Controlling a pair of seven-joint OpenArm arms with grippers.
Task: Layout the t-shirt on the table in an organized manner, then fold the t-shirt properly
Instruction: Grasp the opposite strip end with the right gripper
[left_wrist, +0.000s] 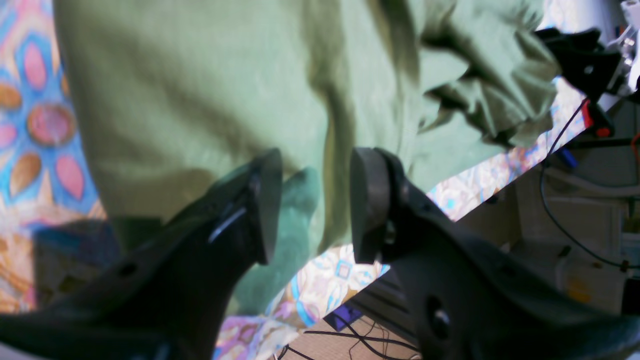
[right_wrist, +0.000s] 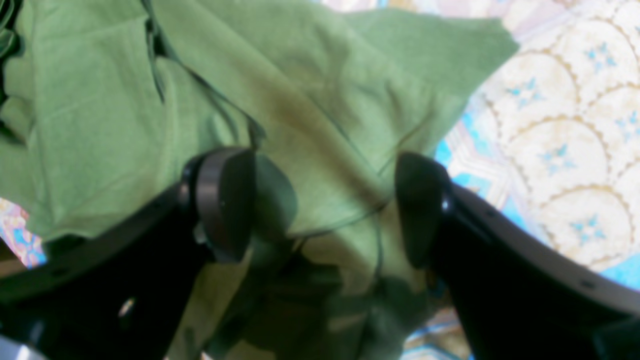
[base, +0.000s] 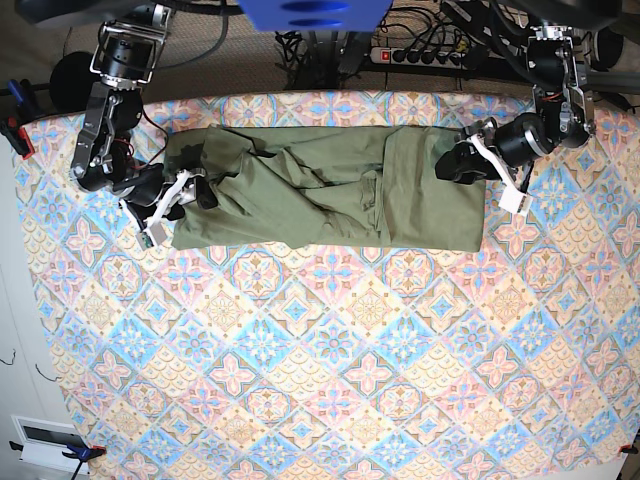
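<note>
The olive-green t-shirt (base: 320, 190) lies lengthwise across the far part of the table (base: 330, 350), with wrinkles and folded-over layers in its middle and left part. My left gripper (base: 452, 160) hovers at the shirt's right end near the far edge. In the left wrist view it (left_wrist: 317, 155) is open above the t-shirt (left_wrist: 200, 90), with a darker fold of cloth between the jaws and free of the right pad. My right gripper (base: 200, 188) is at the bunched left end. It (right_wrist: 325, 160) stands wide open over the t-shirt (right_wrist: 325, 75).
The patterned tablecloth (left_wrist: 45, 125) (right_wrist: 560, 125) spreads wide toward the near side. A power strip (base: 420, 52) and cables lie off the left edge. A red clamp (base: 15, 135) grips the left edge. Beyond the table's edge the left wrist view shows cables (left_wrist: 555, 200) and the floor.
</note>
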